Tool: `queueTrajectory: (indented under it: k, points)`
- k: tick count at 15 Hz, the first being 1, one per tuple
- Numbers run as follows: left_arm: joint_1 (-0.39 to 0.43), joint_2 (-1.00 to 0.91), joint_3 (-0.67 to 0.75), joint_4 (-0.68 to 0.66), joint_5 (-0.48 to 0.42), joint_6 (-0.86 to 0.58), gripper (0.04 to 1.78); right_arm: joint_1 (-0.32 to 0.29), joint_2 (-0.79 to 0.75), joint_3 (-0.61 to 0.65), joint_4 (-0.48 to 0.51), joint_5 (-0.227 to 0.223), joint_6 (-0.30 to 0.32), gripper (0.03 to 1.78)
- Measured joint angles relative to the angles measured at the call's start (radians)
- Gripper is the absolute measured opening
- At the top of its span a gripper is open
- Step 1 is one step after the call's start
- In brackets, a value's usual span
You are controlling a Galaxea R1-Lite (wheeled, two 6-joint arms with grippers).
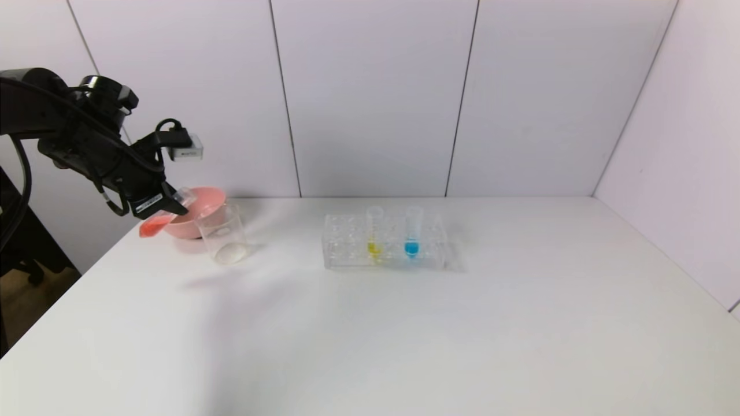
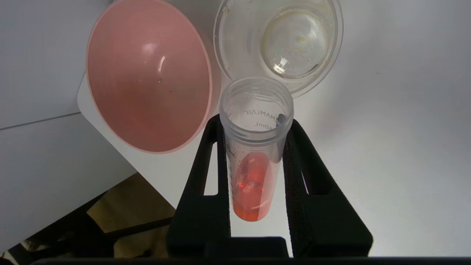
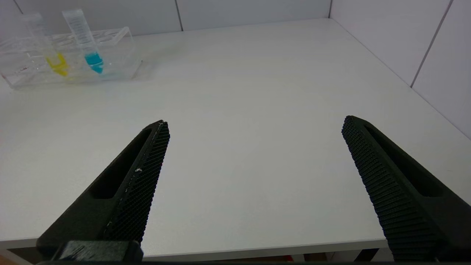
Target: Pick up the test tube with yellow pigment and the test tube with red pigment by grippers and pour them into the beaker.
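My left gripper (image 1: 167, 203) is shut on the test tube with red pigment (image 1: 152, 227) and holds it tilted in the air at the table's far left. The tube's open mouth points toward the beaker (image 1: 222, 234) and lies just short of its rim. In the left wrist view the red tube (image 2: 254, 180) sits between both fingers (image 2: 206, 165), and the beaker (image 2: 235, 33) below its mouth holds only pale residue. The test tube with yellow pigment (image 1: 374, 236) stands in the clear rack (image 1: 347, 254). My right gripper (image 3: 255, 123) is open and empty over the table's near edge.
A pink bowl (image 1: 202, 205) stands right behind the beaker, near the table's left edge; it also shows in the left wrist view (image 2: 147, 73). A blue-liquid tube (image 1: 411, 234) stands in the rack beside the yellow one. The right wrist view shows the rack (image 3: 121, 48) far off.
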State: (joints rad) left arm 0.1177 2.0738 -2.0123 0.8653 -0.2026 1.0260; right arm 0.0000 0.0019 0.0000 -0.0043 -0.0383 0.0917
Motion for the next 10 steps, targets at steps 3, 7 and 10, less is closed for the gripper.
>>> queueTrajectory:
  k: [3,7,10]
  points:
    - [-0.034,0.001,0.0,0.006,0.118,0.026,0.44,0.0,0.0,0.0,0.0,0.0,0.0,1.71]
    - [-0.07,0.01,-0.009,-0.003,0.221,0.034,0.44,0.0,0.0,0.0,0.0,0.0,0.0,1.71]
    - [-0.097,0.024,-0.011,-0.005,0.334,0.035,0.44,0.0,0.0,0.0,0.0,0.0,0.0,1.71]
